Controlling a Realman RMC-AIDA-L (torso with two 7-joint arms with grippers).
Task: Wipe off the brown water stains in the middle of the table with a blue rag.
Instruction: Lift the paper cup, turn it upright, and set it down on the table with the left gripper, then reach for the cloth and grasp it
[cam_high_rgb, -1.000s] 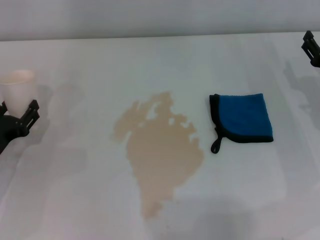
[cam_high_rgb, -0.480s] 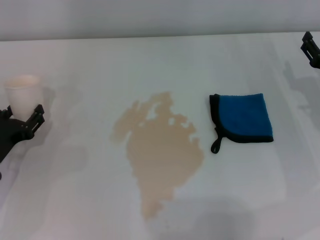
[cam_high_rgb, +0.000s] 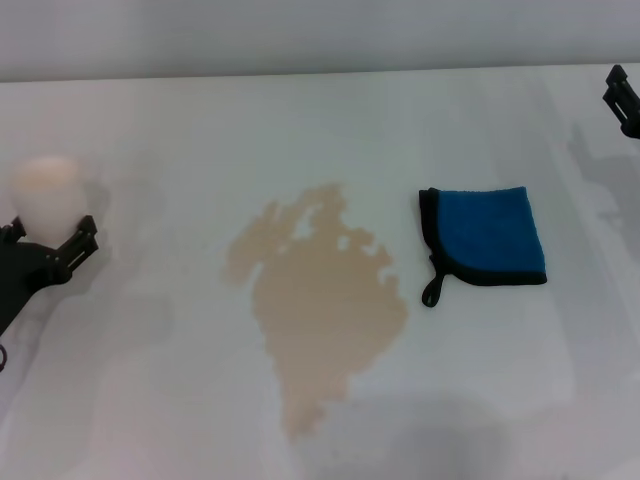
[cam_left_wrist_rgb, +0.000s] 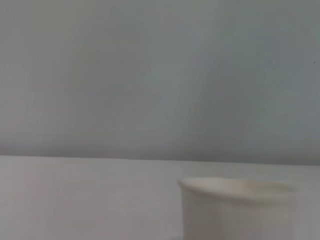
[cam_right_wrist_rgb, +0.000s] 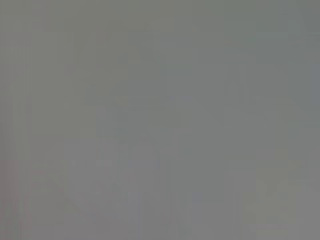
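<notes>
Near the bench's left edge, the left gripper (cam_high_rgb: 45, 240) stands with fingers apart around a white paper cup (cam_high_rgb: 45, 190).
Whether they touch the cup I cannot tell. Brown water stains (cam_high_rgb: 320, 300) spread mid-bench (cam_high_rgb: 200, 120), the blue rag (cam_high_rgb: 487, 235) just beside them toward the right edge. The right gripper (cam_high_rgb: 624, 100) sits at that edge's far end, its fingers open.

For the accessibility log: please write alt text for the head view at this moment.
A tan, ragged brown water stain spreads mid-table, with the blue rag lying flat, untouched, just to its right. The left gripper sits at the left edge beside a white paper cup; the right gripper is at the far right edge.
</notes>
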